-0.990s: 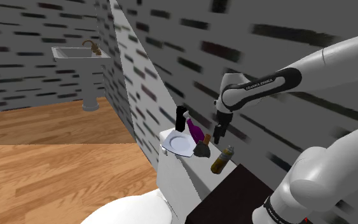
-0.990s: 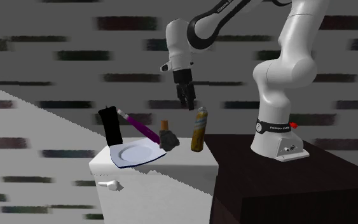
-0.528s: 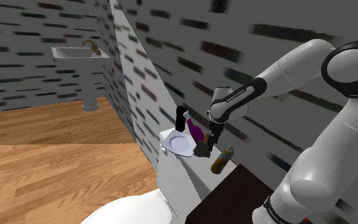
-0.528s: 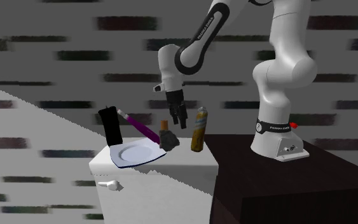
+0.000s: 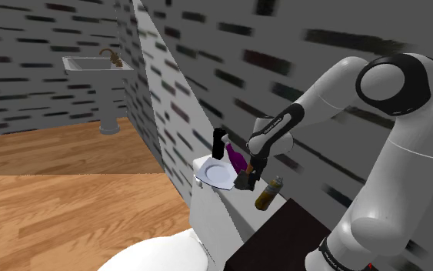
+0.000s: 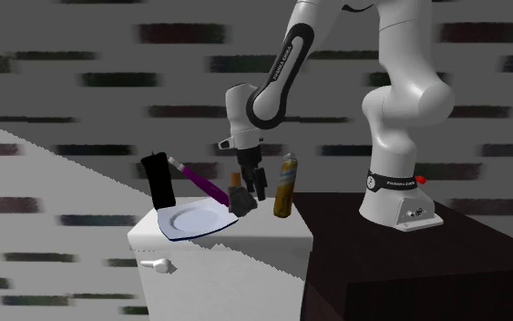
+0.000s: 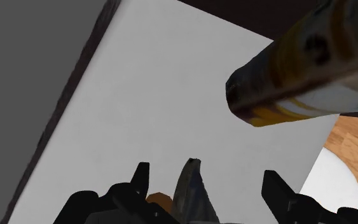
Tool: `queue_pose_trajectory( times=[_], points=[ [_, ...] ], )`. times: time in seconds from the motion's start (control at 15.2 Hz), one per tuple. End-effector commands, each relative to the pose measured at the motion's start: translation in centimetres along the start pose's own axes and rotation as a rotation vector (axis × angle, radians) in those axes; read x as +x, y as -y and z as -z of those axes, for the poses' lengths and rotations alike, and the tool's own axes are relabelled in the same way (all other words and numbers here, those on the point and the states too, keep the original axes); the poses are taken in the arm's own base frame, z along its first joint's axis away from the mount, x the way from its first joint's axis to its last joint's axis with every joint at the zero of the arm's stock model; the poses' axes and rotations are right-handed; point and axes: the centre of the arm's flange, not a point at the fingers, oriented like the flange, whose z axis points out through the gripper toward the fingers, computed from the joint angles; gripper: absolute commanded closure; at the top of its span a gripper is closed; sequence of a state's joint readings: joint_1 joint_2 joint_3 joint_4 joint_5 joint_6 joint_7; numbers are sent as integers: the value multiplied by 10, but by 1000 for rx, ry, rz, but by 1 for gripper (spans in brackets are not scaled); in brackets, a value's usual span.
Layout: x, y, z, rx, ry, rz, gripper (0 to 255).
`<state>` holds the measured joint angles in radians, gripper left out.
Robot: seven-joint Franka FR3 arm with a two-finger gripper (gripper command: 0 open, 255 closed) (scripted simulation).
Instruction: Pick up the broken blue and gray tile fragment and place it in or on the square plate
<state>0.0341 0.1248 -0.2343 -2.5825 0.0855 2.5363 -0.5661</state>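
Note:
The tile fragment (image 6: 241, 201), a dark grey-blue jagged piece, stands on the white toilet tank lid (image 6: 245, 239) against the edge of the square white plate (image 6: 193, 220). My gripper (image 6: 250, 187) hangs open just above it. In the wrist view the fragment's pointed tip (image 7: 190, 188) rises between the two fingers of the gripper (image 7: 206, 170), closer to one finger (image 7: 139, 181) and touching neither. In the shoulder view the gripper (image 5: 248, 174) is right over the fragment (image 5: 244, 185), beside the plate (image 5: 213, 174).
A yellow spray can (image 6: 286, 185) stands close beside the gripper, near the dark stand (image 6: 409, 264). A small orange bottle (image 6: 236, 177), a purple stick (image 6: 200, 181) and a black block (image 6: 159, 180) lie behind the plate. The grey wall runs along the lid.
The arm has swung down and toward the plate over the last second, bringing the open gripper from above the spray can to just over the fragment. Nothing on the lid has moved.

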Motion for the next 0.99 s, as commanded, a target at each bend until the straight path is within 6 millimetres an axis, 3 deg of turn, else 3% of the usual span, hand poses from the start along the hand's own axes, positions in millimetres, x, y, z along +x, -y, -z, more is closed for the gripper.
queue_pose_trajectory(
  times=[0.0,0.53,0.59,0.92],
  points=[
    [1,-1,-13,0,-1,0,0],
    [1,-1,-13,0,-1,0,0],
    [1,-1,-13,0,-1,0,255],
    [1,-1,-13,0,-1,0,255]
  ],
)
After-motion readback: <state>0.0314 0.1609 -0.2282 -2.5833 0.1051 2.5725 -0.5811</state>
